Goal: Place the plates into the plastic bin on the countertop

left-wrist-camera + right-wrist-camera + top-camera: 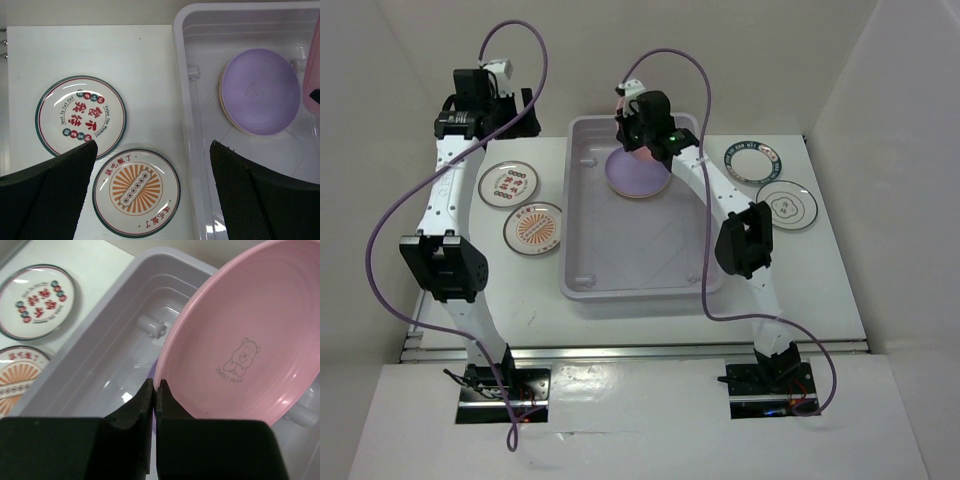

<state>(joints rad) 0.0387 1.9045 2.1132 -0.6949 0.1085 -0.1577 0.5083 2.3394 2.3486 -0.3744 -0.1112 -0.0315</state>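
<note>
My right gripper [156,390] is shut on the rim of a pink plate [250,340] with a small bear print and holds it tilted above the far end of the plastic bin [582,250]. The gripper shows in the top view [640,135] too. A lavender plate [260,90] lies in the bin below it, with a pale yellow edge showing under it. My left gripper [152,150] is open and empty, high over the far left of the countertop. Below it lie a red-marked plate [80,116] and an orange sunburst plate [136,192].
To the right of the bin lie a dark-green-rimmed plate [752,160] and a line-drawing plate [787,204]. White walls close in the countertop [820,290] at the back and on both sides. Purple cables loop above both arms.
</note>
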